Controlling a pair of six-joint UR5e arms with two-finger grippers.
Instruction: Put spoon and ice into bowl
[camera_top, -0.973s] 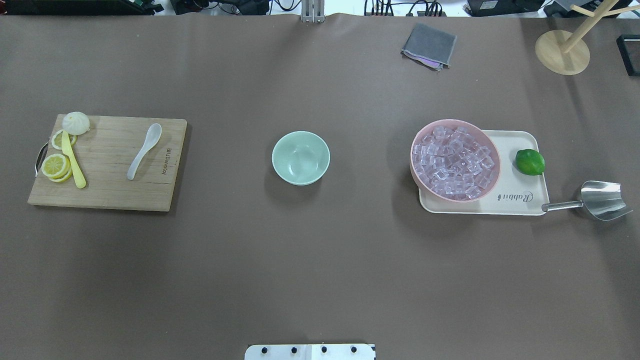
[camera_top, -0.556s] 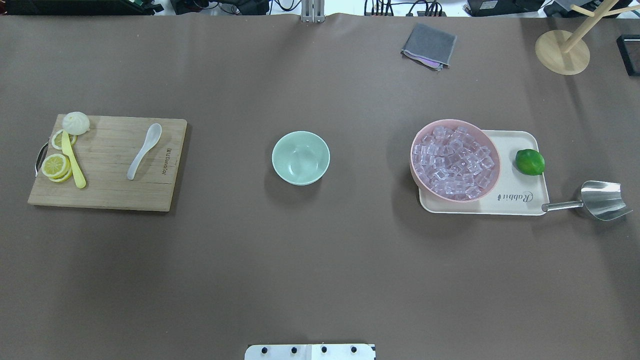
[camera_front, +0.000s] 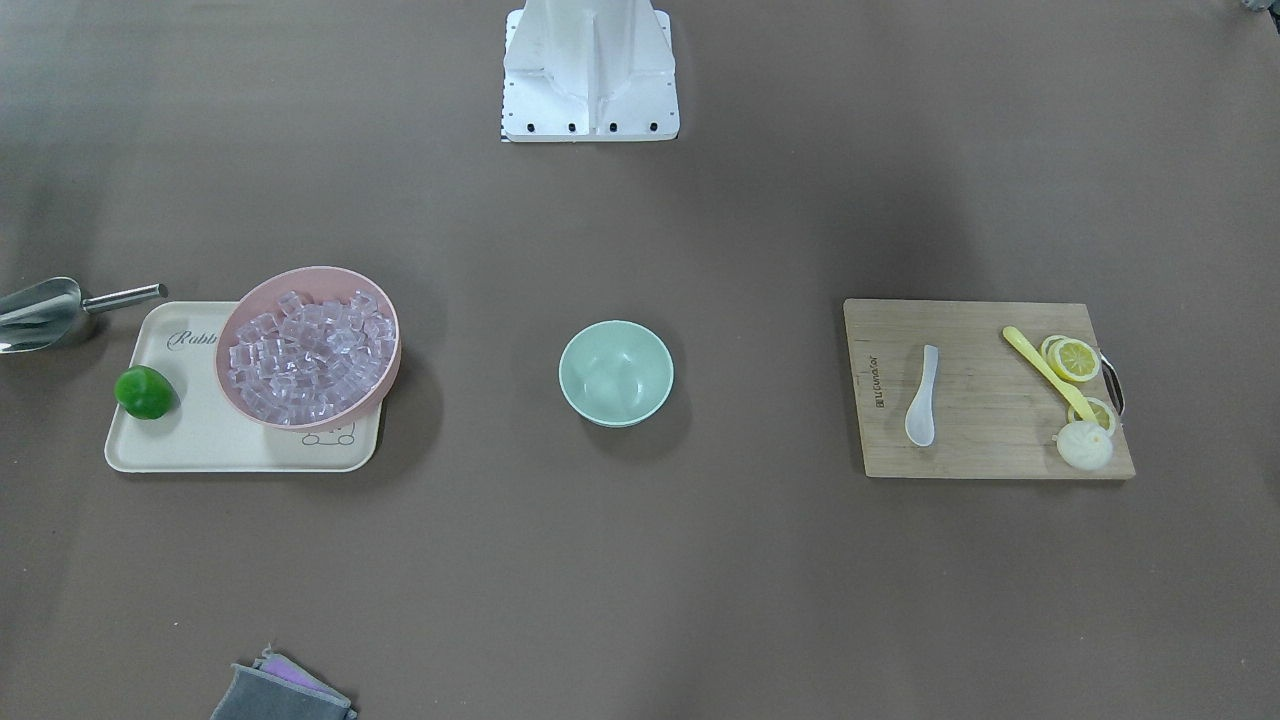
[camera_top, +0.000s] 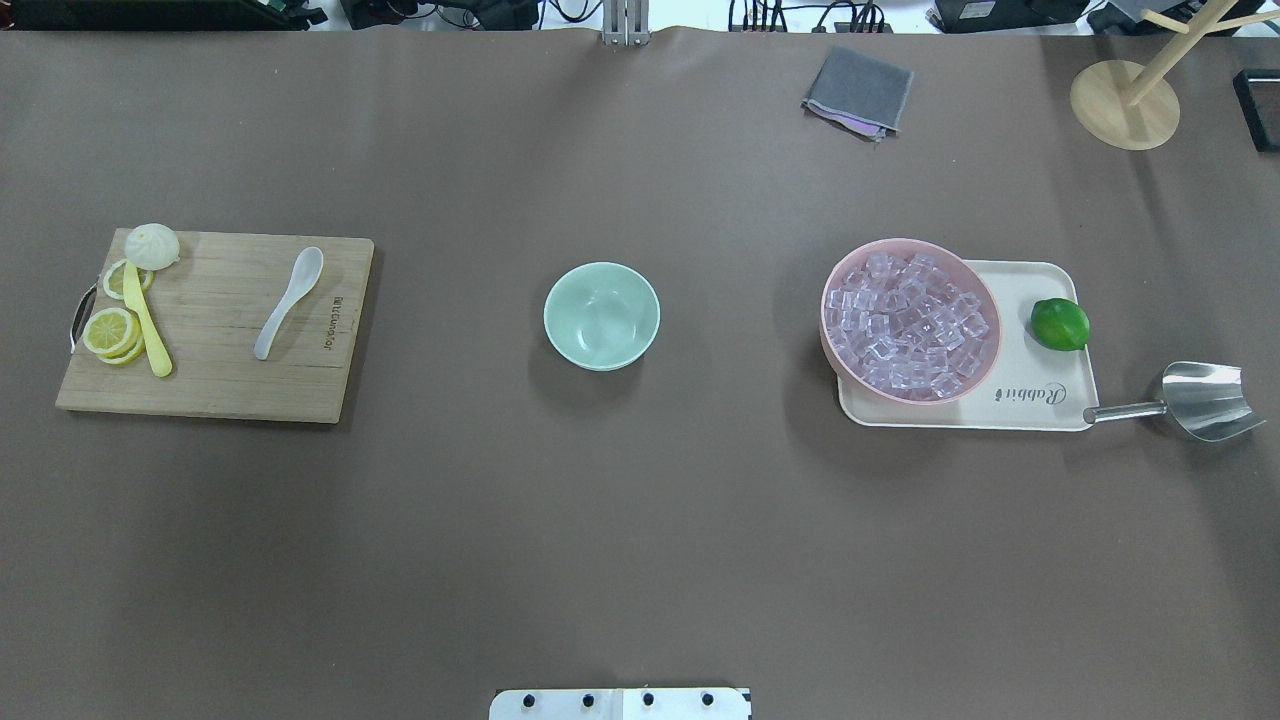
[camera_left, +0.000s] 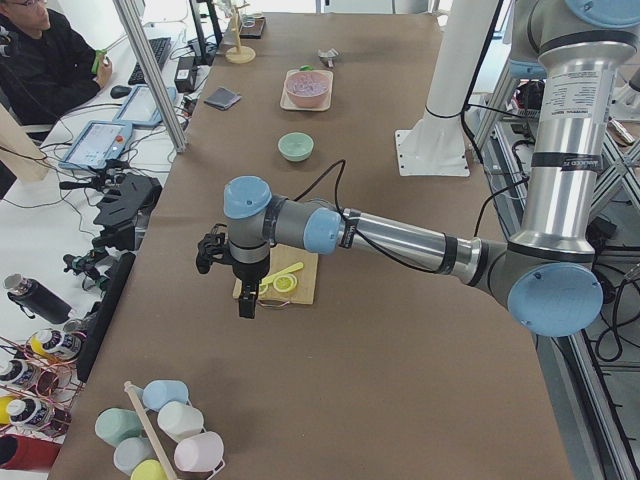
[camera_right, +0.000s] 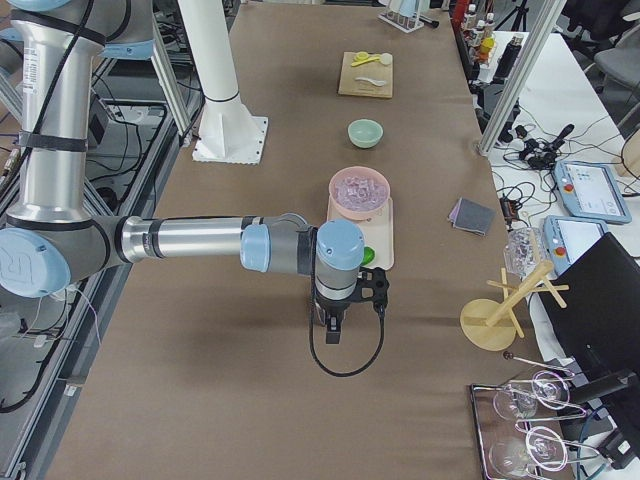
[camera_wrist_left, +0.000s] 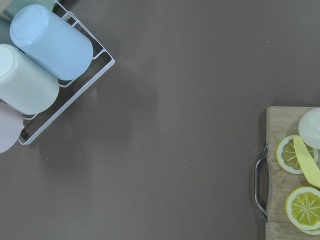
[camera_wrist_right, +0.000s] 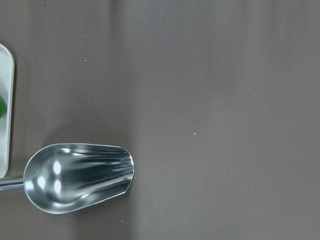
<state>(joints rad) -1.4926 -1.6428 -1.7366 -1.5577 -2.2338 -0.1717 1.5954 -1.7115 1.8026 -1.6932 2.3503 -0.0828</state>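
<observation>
The white spoon (camera_top: 288, 300) lies on a wooden cutting board (camera_top: 210, 335) at the table's left; it also shows in the front-facing view (camera_front: 922, 395). The mint-green bowl (camera_top: 601, 315) stands empty at the table's middle. Many clear ice cubes (camera_top: 908, 325) fill a pink bowl (camera_top: 905, 242) on the right. My left gripper (camera_left: 246, 306) hangs over the table's left end, beyond the board. My right gripper (camera_right: 334, 331) hangs over the right end, near the steel scoop. Both show only in the side views, so I cannot tell whether they are open or shut.
A yellow utensil (camera_top: 147, 322), lemon slices (camera_top: 110, 332) and a white bun (camera_top: 152, 245) share the board. A cream tray (camera_top: 1040, 395) holds the pink bowl and a lime (camera_top: 1059, 324). A steel scoop (camera_top: 1200, 400), grey cloth (camera_top: 858, 90), wooden stand (camera_top: 1124, 104) and mug rack (camera_wrist_left: 75, 95) stand around.
</observation>
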